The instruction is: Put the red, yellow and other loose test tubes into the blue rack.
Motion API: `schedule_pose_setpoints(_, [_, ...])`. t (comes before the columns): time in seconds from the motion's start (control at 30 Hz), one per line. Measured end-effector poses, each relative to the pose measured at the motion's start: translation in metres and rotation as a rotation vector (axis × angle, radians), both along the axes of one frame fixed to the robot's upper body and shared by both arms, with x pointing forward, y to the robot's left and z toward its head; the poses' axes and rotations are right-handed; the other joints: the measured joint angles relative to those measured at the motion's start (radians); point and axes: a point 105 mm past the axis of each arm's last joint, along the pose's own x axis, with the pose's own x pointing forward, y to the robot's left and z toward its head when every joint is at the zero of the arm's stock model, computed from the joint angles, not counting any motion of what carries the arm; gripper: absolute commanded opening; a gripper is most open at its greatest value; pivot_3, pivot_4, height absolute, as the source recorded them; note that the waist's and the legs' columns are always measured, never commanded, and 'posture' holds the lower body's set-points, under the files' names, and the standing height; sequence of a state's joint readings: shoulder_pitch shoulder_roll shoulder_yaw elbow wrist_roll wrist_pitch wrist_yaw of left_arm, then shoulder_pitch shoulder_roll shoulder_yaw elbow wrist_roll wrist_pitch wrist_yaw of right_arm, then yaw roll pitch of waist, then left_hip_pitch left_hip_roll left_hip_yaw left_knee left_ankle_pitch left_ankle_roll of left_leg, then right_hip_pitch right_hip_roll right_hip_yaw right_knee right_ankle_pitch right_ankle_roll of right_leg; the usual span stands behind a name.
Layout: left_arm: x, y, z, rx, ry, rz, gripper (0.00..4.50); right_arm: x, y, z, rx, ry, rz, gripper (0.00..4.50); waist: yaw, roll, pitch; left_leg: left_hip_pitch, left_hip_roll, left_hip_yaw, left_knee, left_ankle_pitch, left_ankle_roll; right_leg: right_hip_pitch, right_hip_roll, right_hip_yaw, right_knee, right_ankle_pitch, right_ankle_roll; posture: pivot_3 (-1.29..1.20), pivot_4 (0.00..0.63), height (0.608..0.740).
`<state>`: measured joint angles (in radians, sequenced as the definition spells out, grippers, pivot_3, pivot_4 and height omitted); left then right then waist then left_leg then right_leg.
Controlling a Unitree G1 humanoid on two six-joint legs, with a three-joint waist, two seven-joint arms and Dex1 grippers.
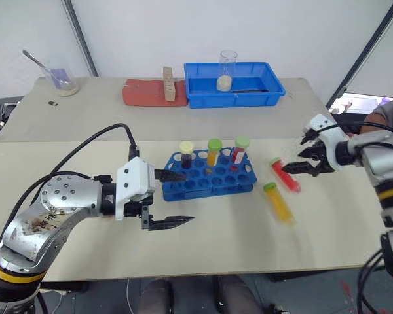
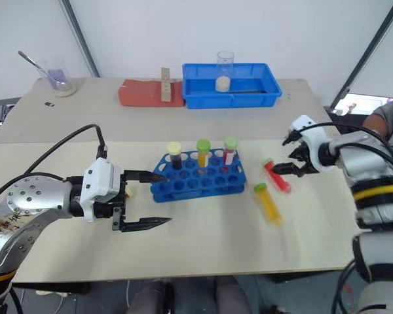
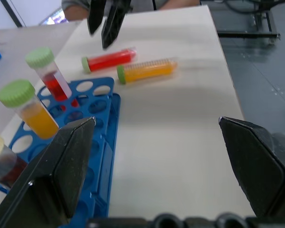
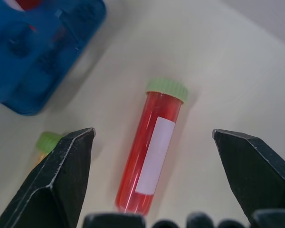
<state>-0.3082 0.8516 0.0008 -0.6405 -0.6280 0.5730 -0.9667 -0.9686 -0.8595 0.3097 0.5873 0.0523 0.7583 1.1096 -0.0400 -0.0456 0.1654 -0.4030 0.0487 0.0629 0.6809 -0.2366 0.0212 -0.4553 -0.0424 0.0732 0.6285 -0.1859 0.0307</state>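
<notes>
While both sets of jaws gape empty, the red tube [image 4: 149,152] looks light, stiff, roll-prone: grasp across its labelled middle.

The left arm [image 1: 49,212] is a rounded silver shell, scuffed with brownish marks and dotted with small dark screws, with a yellow-and-black band behind it. A white block carries the left tool [image 1: 173,199], two pointed black fingers. Black cables loop from the block. The right arm [image 1: 380,157] is silver too, yellow-banded, with a white-and-black right tool [image 1: 300,163].
</notes>
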Motion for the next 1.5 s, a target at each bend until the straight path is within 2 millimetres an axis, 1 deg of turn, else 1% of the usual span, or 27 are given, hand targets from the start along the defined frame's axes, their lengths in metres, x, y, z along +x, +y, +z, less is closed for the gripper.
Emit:
schedule_pose_setpoints(0.07, [0.001, -0.004, 0.003, -0.025, -0.007, 0.002, 4.49, 0.008, -0.002, -0.007, -0.021, 0.039, -0.021, 4.39, 0.001, 0.000, 0.000, -0.001, 0.000, -0.001, 0.000, 0.000, 0.000, 0.000, 0.000, 0.000, -0.001, 0.000, 0.000, 0.00, 0.150, 0.729])
schedule_pose_setpoints(0.17, [0.002, -0.005, 0.003, -0.033, -0.002, 0.007, 4.49, 0.013, -0.003, -0.017, -0.043, 0.078, -0.030, 4.39, 0.000, 0.000, 0.000, -0.003, 0.000, -0.001, 0.000, 0.000, 0.000, -0.001, 0.000, -0.001, -0.002, 0.000, 0.000, 0.00, 0.150, 0.729])
schedule_pose_setpoints(0.27, [0.002, -0.009, 0.001, -0.042, 0.004, 0.003, 4.49, 0.016, -0.006, -0.027, -0.069, 0.112, -0.042, 4.39, -0.001, 0.000, 0.000, -0.003, -0.001, -0.001, -0.001, 0.000, 0.000, -0.001, 0.000, -0.001, -0.002, 0.000, 0.000, 0.00, 0.150, 0.729])
schedule_pose_setpoints(0.4, [0.000, -0.014, 0.001, -0.052, 0.001, -0.009, 4.49, 0.016, -0.002, -0.037, -0.081, 0.152, -0.033, 4.39, -0.004, 0.000, 0.000, -0.002, -0.001, -0.002, 0.000, 0.000, 0.000, -0.001, 0.000, -0.001, -0.001, 0.000, 0.000, 0.00, 0.150, 0.729])
schedule_pose_setpoints(0.43, [0.000, -0.015, 0.001, -0.052, -0.001, -0.008, 4.50, 0.016, -0.001, -0.039, -0.085, 0.161, -0.030, 4.16, -0.004, 0.000, 0.000, -0.002, -0.001, -0.002, 0.000, 0.000, 0.000, -0.001, 0.000, -0.001, 0.000, 0.000, 0.000, 0.00, 0.150, 0.729])
schedule_pose_setpoints(0.5, [0.000, -0.015, 0.001, -0.052, -0.002, -0.006, 4.50, 0.017, 0.000, -0.040, -0.097, 0.165, -0.022, 3.56, -0.007, 0.000, 0.000, -0.001, -0.001, -0.002, 0.000, 0.000, 0.000, 0.000, 0.000, -0.001, 0.000, 0.000, 0.000, 0.00, 0.150, 0.729])
schedule_pose_setpoints(0.6, [0.001, -0.016, -0.001, -0.045, -0.001, -0.005, 4.50, 0.018, 0.001, -0.041, -0.111, 0.168, -0.017, 2.56, -0.007, 0.000, 0.000, 0.000, -0.001, -0.002, 0.000, 0.001, -0.001, 0.000, 0.000, -0.001, 0.001, 0.000, 0.000, 0.00, 0.150, 0.729])
schedule_pose_setpoints(0.63, [0.001, -0.016, -0.002, -0.042, -0.004, -0.003, 4.50, 0.019, 0.002, -0.041, -0.116, 0.167, -0.012, 2.14, -0.008, 0.000, 0.000, 0.000, -0.001, -0.002, 0.000, 0.001, -0.001, 0.000, 0.000, -0.001, 0.001, 0.001, 0.000, 0.00, 0.150, 0.729])
schedule_pose_setpoints(0.73, [0.002, -0.016, -0.002, -0.035, -0.013, 0.004, 4.50, 0.020, 0.005, -0.041, -0.113, 0.166, -0.007, 1.19, -0.008, 0.000, 0.000, 0.001, -0.001, -0.002, 0.000, 0.001, -0.001, 0.001, 0.000, -0.001, 0.001, 0.001, 0.000, 0.00, 0.150, 0.729])
schedule_pose_setpoints(0.77, [0.002, -0.016, -0.002, -0.035, -0.014, 0.006, 4.50, 0.020, 0.006, -0.041, -0.114, 0.166, -0.006, 1.03, -0.008, 0.000, 0.000, 0.001, -0.001, -0.002, 0.001, 0.001, -0.001, 0.001, 0.000, -0.001, 0.001, 0.001, 0.000, 0.00, 0.150, 0.729])
schedule_pose_setpoints(1.0, [0.002, -0.017, -0.003, -0.035, -0.020, -0.003, 4.50, 0.021, 0.004, -0.041, -0.077, 0.155, -0.043, 1.03, -0.009, 0.000, 0.000, 0.001, -0.001, -0.002, 0.001, 0.001, -0.001, 0.001, 0.000, -0.001, 0.001, 0.002, 0.001, 0.00, 0.150, 0.729])
schedule_pose_setpoints(1.07, [0.003, -0.016, -0.003, -0.037, -0.016, 0.001, 4.50, 0.023, 0.002, -0.036, -0.033, 0.129, -0.080, 1.03, -0.009, 0.001, 0.000, 0.000, -0.001, -0.002, 0.001, 0.001, -0.001, 0.001, 0.000, -0.001, 0.001, 0.002, 0.001, 0.00, 0.150, 0.729])
schedule_pose_setpoints(1.17, [0.006, -0.008, -0.004, -0.051, 0.001, 0.037, 4.50, 0.029, -0.004, -0.008, 0.065, 0.039, -0.130, 1.03, -0.008, 0.004, 0.002, -0.001, -0.001, -0.002, 0.001, 0.001, -0.001, 0.000, 0.000, 0.000, 0.001, 0.001, 0.000, 0.00, 0.150, 0.729])
schedule_pose_setpoints(1.27, [0.011, 0.005, -0.005, -0.066, 0.020, 0.098, 4.50, 0.028, -0.013, 0.035, 0.131, -0.107, -0.117, 1.03, -0.003, 0.006, 0.003, -0.002, -0.001, -0.003, -0.001, 0.001, -0.001, -0.001, 0.000, -0.001, 0.001, 0.001, 0.001, 0.00, 0.150, 0.729])
schedule_pose_setpoints(1.3, [0.011, 0.008, -0.005, -0.074, 0.027, 0.107, 4.50, 0.022, -0.016, 0.045, 0.141, -0.166, -0.100, 1.03, 0.000, 0.006, 0.003, -0.002, 0.000, -0.004, -0.002, 0.001, 0.000, -0.001, 0.000, -0.003, 0.001, 0.000, 0.001, 0.00, 0.150, 0.729])
schedule_pose_setpoints(1.33, [0.011, 0.010, -0.005, -0.083, 0.031, 0.117, 4.50, 0.014, -0.017, 0.049, 0.153, -0.219, -0.074, 1.03, 0.008, 0.006, 0.002, -0.003, 0.000, -0.005, -0.002, 0.000, 0.001, -0.001, 0.000, -0.004, 0.000, -0.001, 0.001, 0.00, 0.150, 0.729])
schedule_pose_setpoints(1.37, [0.011, 0.012, -0.005, -0.092, 0.032, 0.120, 4.50, 0.003, -0.014, 0.047, 0.162, -0.263, -0.046, 1.03, 0.014, 0.006, 0.002, -0.003, 0.000, -0.005, -0.003, 0.000, 0.001, -0.001, 0.000, -0.004, 0.000, -0.001, 0.001, 0.00, 0.150, 0.729])
schedule_pose_setpoints(1.4, [0.010, 0.015, -0.005, -0.098, 0.035, 0.126, 4.50, -0.011, -0.007, 0.040, 0.180, -0.305, -0.005, 1.03, 0.022, 0.006, 0.002, -0.003, 0.000, -0.006, -0.003, -0.001, 0.002, -0.001, 0.000, -0.005, 0.000, -0.002, 0.001, 0.00, 0.150, 0.729])
schedule_pose_setpoints(1.43, [0.011, 0.018, -0.005, -0.100, 0.040, 0.134, 4.50, -0.021, 0.002, 0.031, 0.213, -0.315, 0.021, 1.03, 0.025, 0.006, 0.002, -0.003, 0.000, -0.005, -0.002, -0.001, 0.002, -0.001, 0.000, -0.004, 0.001, -0.002, 0.001, 0.00, 0.150, 0.729])
schedule_pose_setpoints(1.5, [0.012, 0.022, -0.006, -0.101, 0.045, 0.140, 4.50, -0.041, 0.025, 0.019, 0.327, -0.382, 0.074, 1.03, 0.026, 0.007, 0.002, -0.004, -0.001, -0.005, -0.001, -0.001, 0.002, -0.002, 0.000, -0.003, 0.001, -0.002, 0.001, 0.00, 0.150, 0.729])
